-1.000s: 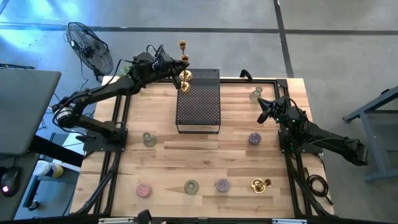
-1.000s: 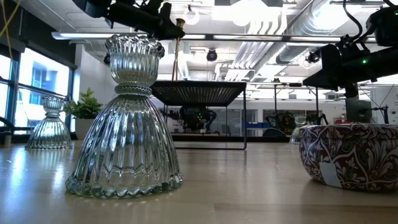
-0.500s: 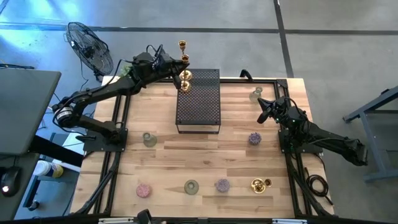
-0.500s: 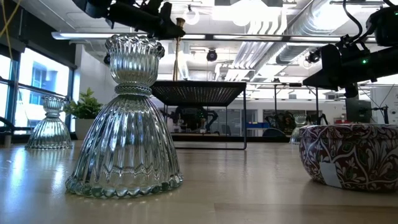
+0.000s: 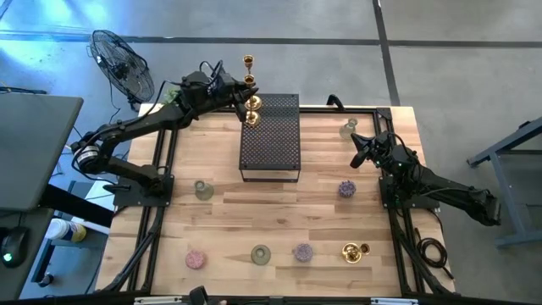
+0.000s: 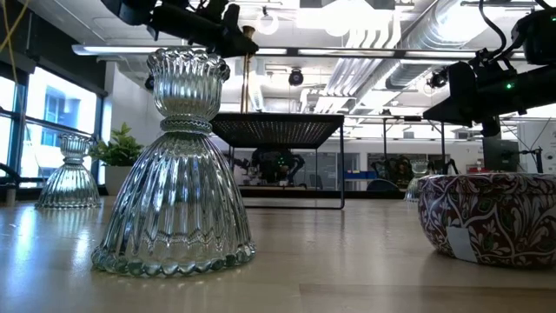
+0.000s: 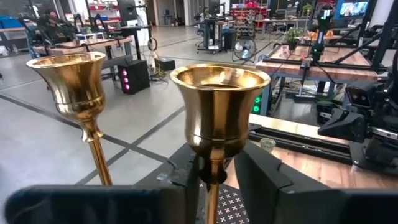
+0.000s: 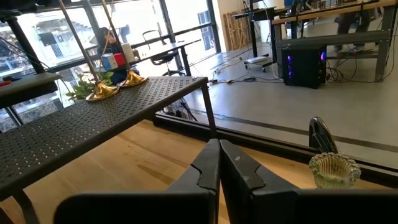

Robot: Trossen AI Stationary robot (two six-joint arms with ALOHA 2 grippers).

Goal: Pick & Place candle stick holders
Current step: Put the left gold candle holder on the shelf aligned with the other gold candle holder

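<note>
while the left arm reaches across the far left corner of the wooden table (image 5: 220,195), its left gripper (image 5: 241,91) has its fingers (image 7: 261,177) opening around the slim stem of a gold candlestick (image 7: 217,121), which stands upright with its round base on the far left corner of the black perforated box (image 5: 270,135). just beside it, farther back, a second gold candlestick (image 7: 78,84) stands upright, its cup at about the same height. on the left side of the table sits a clear-green glass holder (image 5: 203,189), and along the near edge, from left to right, lie a pink glass cup (image 5: 196,258), another clear-green glass holder (image 5: 261,254), a purple glass cup (image 5: 302,252) and a gold candlestick standing upright. right of the box, a second purple glass cup (image 5: 346,189) sits near the right arm. the right gripper (image 5: 360,151) hovers over the right side of the table, its fingers (image 8: 208,171) pressed together on nothing, well apart from the box. a clear glass cup (image 8: 334,169) sits at the far right edge, near that gripper.
</note>
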